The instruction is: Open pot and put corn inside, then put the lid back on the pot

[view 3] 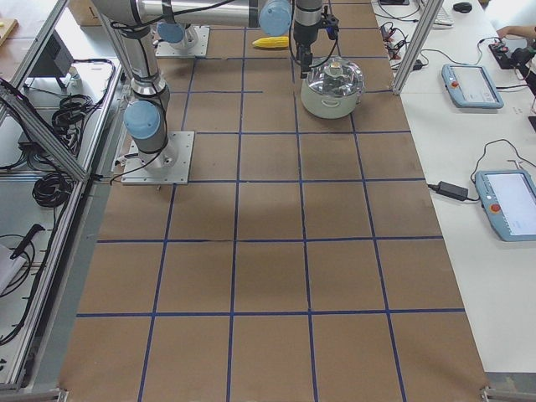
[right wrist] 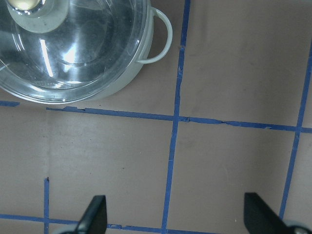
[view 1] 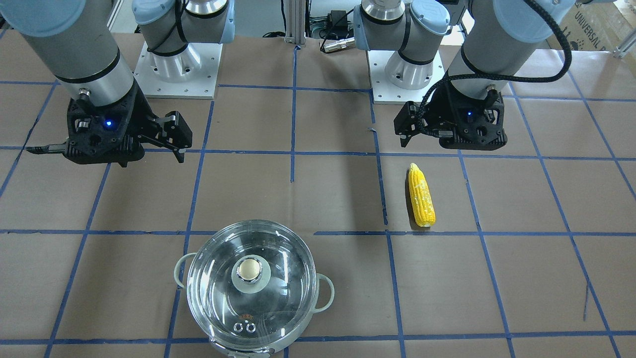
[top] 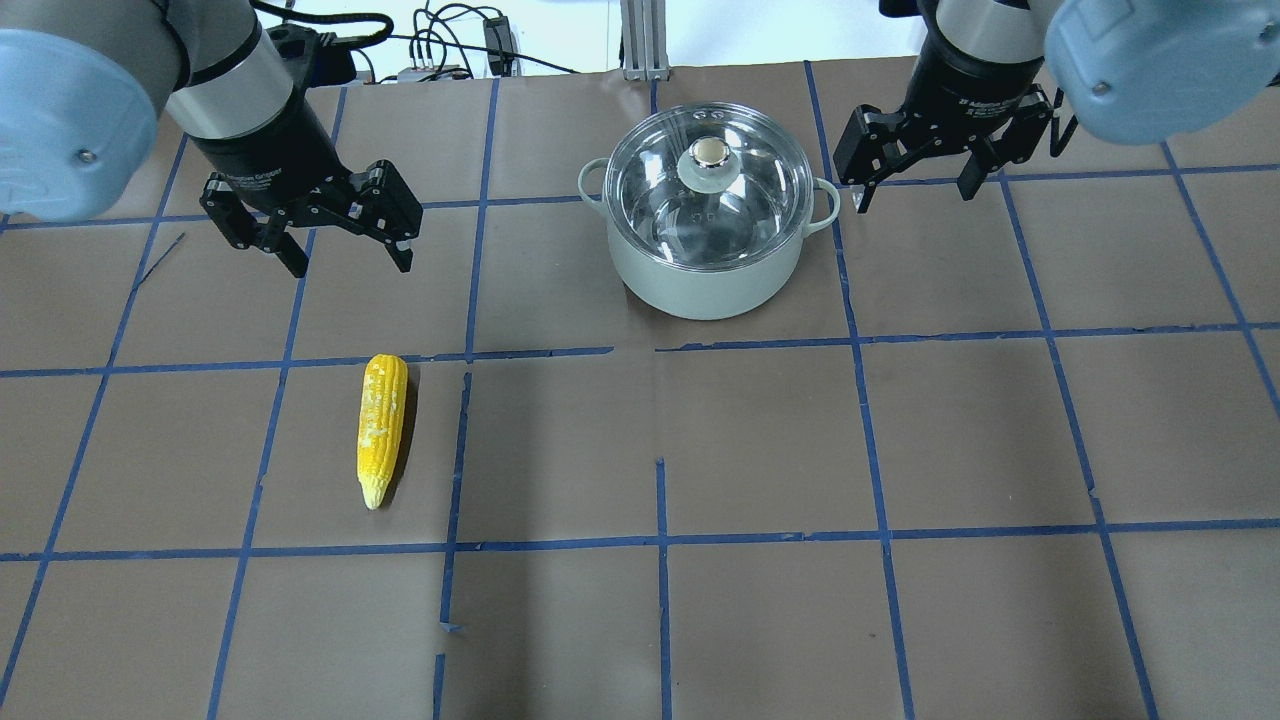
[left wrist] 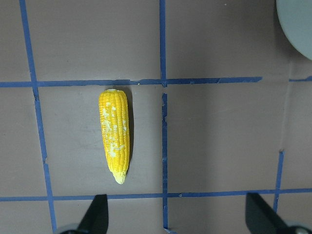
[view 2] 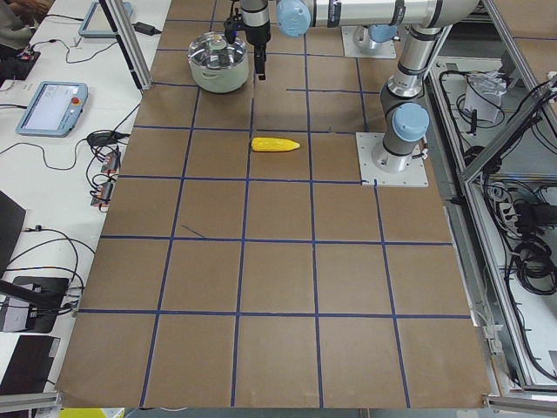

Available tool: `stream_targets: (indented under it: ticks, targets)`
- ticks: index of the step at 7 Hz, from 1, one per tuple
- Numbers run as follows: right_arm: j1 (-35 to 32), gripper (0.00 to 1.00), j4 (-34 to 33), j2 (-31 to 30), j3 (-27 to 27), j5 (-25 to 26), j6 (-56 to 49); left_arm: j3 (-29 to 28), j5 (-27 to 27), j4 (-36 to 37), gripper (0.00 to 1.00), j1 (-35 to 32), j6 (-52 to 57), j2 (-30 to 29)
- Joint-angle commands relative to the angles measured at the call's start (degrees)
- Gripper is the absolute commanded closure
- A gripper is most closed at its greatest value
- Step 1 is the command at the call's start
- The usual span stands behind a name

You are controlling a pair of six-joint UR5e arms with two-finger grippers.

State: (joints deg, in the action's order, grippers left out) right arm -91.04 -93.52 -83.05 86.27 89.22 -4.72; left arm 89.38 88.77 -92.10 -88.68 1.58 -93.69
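1. Two pincers, both spread wide and empty. The black two-finger left gripper (top: 350, 262) hangs above the bright yellow tapered corn cob (top: 381, 428). The black two-finger right gripper (top: 915, 198) hangs just beside the round pale grey-green metal pot (top: 700, 285). Neither touches anything.
2. Corn cob lies flat and alone inside one grid square on the robot's left half, pointed tip toward the robot, well apart from the pot. Bare surface on every side of it.
3. Pot stands near the edge of the brown paper-covered table (top: 760, 440) farthest from the robot. The round clear glass lid (top: 708, 205) with a metallic knob sits closed on it.
4. Blue tape lines grid the table, and wide bare squares lie between pot and corn cob.
5. Writing: the brown cardboard box (view 1: 598, 25) behind the robot reads "UNIVERSAL R", cut off at the frame edge. White print on the gripper bodies is too small to read.
6. Cut off: the front-facing view clips the pot's base. The right wrist view shows only part of the pot and one pale loop handle (right wrist: 161, 36). The left wrist view catches just a sliver of the pot. Both wrist views show only dark fingertips (left wrist: 95, 214) at the bottom edge.
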Motion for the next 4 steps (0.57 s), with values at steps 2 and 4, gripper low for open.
stream_targets:
  ticks: [2, 4]
  targets:
    - [0.07, 0.00, -0.09, 0.00, -0.05, -0.19, 0.06, 0.00, 0.17, 0.17, 0.00, 0.17, 1.04, -0.09]
    - [-0.02, 0.00, -0.52, 0.34, -0.31, -0.80, 0.76, 2.79, 5.78, 0.69, 0.00, 1.57, 3.93, -0.97]
